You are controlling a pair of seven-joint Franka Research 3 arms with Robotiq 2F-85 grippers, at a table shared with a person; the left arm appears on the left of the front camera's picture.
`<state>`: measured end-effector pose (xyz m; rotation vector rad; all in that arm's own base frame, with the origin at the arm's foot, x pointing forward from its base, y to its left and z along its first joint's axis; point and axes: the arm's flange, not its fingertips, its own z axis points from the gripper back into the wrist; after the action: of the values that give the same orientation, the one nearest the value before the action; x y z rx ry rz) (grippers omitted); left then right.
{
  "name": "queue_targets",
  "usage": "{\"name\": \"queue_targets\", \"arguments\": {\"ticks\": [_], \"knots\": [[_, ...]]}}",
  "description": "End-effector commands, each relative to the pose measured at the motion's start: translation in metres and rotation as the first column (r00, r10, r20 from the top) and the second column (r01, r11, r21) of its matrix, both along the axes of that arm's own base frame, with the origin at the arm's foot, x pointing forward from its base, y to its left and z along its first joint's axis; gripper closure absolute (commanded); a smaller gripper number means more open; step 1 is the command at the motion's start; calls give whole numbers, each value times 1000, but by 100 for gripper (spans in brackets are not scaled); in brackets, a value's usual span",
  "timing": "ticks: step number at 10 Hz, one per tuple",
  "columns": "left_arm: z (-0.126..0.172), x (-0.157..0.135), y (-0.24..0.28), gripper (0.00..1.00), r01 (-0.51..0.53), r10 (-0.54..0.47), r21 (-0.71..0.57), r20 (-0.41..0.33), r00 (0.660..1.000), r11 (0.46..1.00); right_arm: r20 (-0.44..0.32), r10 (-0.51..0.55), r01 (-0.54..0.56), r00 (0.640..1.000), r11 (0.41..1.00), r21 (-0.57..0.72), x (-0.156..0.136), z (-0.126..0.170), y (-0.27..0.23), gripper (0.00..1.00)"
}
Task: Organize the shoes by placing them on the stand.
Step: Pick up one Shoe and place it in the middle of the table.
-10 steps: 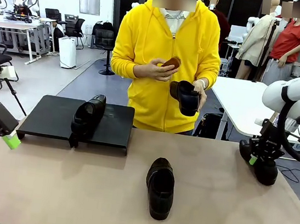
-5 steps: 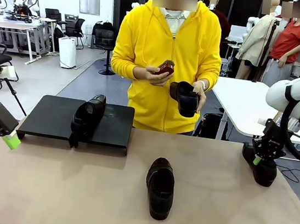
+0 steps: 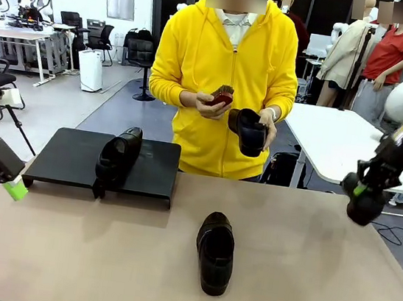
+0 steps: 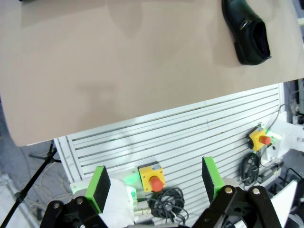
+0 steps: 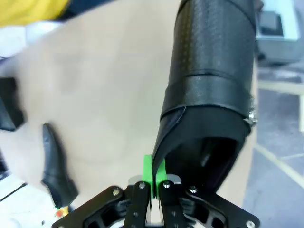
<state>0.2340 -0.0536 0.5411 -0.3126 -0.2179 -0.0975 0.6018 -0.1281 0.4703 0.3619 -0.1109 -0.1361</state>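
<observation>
Four black shoes show. One stands on the black stand (image 3: 66, 159), a shoe (image 3: 117, 156) near its right half. Another shoe (image 3: 215, 252) lies mid-table, also seen in the left wrist view (image 4: 247, 31) and far off in the right wrist view (image 5: 54, 161). The person holds a third shoe (image 3: 249, 131) and a brush (image 3: 221, 94). My right gripper (image 3: 360, 190) hangs above the table's right edge, shut on the collar of the fourth shoe (image 3: 366, 208); the pads (image 5: 148, 173) pinch the rim of this shoe (image 5: 209, 95). My left gripper (image 3: 12, 186) is open (image 4: 154, 183) beyond the table's left front corner.
The person in a yellow hoodie stands at the far side, hands above the table edge. A white table (image 3: 329, 138) stands behind at the right. Below the tabletop's front edge, a slatted panel carries red emergency buttons (image 4: 152, 179) and cables.
My right gripper closed fully on the shoe and lifted it off the table's right side, up and slightly right. The person's brush hand shifted a little. The left arm stayed still.
</observation>
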Motion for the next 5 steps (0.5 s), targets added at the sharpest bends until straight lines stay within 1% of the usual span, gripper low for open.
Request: {"name": "queue_targets", "arguments": {"ticks": [1,2,3,4,5], "knots": [[1,2,3,0,14,-14,-10,9,1000,1000,42,77,-81,996,989,127,-77,55,12,100],[1,2,3,0,14,-14,-10,9,1000,1000,11,143,-143,990,975,169,-115,71,21,100],[1,2,3,0,14,-14,-10,9,1000,1000,-27,172,-159,985,952,263,-154,79,29,100],[1,2,3,0,14,-14,-10,9,1000,1000,-40,257,-233,966,924,303,-194,79,38,100],[1,2,3,0,14,-14,-10,9,1000,1000,-46,247,-225,968,935,273,-216,76,43,100]]}}
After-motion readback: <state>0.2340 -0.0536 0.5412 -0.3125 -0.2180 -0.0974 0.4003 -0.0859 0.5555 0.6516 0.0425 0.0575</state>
